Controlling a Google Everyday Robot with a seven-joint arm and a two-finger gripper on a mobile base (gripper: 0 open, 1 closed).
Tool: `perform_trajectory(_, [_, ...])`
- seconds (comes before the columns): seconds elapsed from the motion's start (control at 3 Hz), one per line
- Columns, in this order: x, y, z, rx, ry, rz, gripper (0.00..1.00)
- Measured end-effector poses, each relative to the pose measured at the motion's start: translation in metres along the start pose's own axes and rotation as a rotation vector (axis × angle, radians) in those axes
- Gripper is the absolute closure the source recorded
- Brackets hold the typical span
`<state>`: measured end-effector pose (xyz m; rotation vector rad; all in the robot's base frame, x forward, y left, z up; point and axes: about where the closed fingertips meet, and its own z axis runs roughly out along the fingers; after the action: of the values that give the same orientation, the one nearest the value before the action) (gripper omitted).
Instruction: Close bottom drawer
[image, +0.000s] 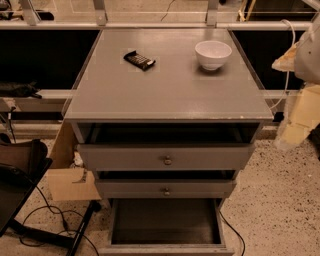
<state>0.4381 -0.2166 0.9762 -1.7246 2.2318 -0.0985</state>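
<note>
The bottom drawer (165, 225) of the grey cabinet (167, 95) is pulled far out towards me. Its dark boxy inside is bare, and its front rim (165, 248) lies at the lower edge of the view, with the knob out of sight. My gripper (296, 125) shows as pale, blurred arm parts at the right edge. It is well higher than the cabinet top, to the right of the cabinet and well above the bottom drawer, touching nothing.
The top drawer (165, 157) and middle drawer (165, 189) each stand slightly out, with round knobs. A white bowl (213, 54) and a dark snack bar (139, 60) lie on the cabinet top. A cardboard box (70, 175), a dark chair (20, 170) and cables (50, 215) are on the left floor.
</note>
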Motion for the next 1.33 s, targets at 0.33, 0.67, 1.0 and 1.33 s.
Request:
perform_trajectory(0.33, [0.0,0.0,0.0,0.0,0.0,0.0,0.0])
perform_trajectory(0.67, [0.001,0.008,0.016,-0.016,-0.003,0.016,0.0])
perform_trajectory(1.0, [0.001,0.042,0.058,-0.026,-0.051,0.09,0.0])
perform_trajectory(1.33, [0.016,0.077,0.128,-0.073,-0.1,0.172,0.0])
